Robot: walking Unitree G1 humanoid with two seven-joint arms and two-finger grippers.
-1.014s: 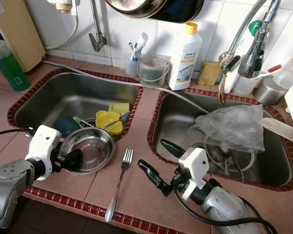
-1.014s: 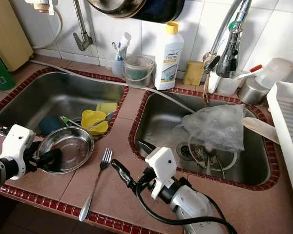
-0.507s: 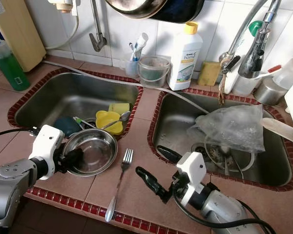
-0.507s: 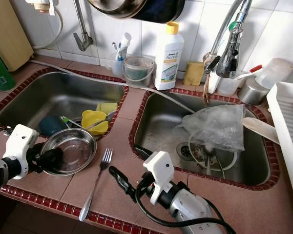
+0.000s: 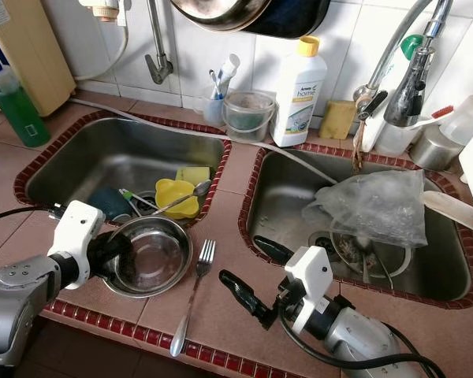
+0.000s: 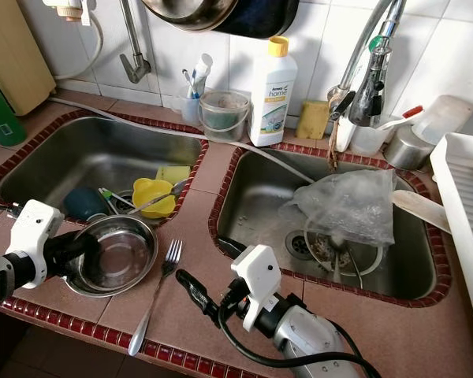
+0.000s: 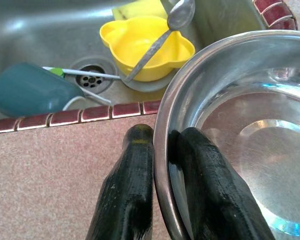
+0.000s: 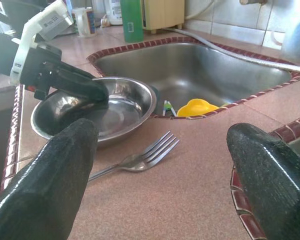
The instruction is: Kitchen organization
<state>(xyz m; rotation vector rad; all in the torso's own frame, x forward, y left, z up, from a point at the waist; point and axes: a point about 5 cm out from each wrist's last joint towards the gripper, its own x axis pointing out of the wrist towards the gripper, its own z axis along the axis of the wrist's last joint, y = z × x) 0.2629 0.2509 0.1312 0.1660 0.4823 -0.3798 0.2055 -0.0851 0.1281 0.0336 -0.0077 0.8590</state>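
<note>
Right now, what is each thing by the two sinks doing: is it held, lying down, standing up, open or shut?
Left end effector: shut on the steel bowl's rim.
Steel bowl: held, tilted, on the counter.
Right end effector: open, holding nothing.
Fork: lying flat on the counter.
Yellow bowl: in the left sink, spoon resting in it.
Detergent bottle: upright, capped.
Plastic bag: crumpled in the right sink.

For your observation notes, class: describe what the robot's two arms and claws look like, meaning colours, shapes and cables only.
Both arms are rounded silver metal. Each ends in a white boxy wrist block with two long black fingers: the left claw and the right claw. Thin black cables run along both arms.
</note>
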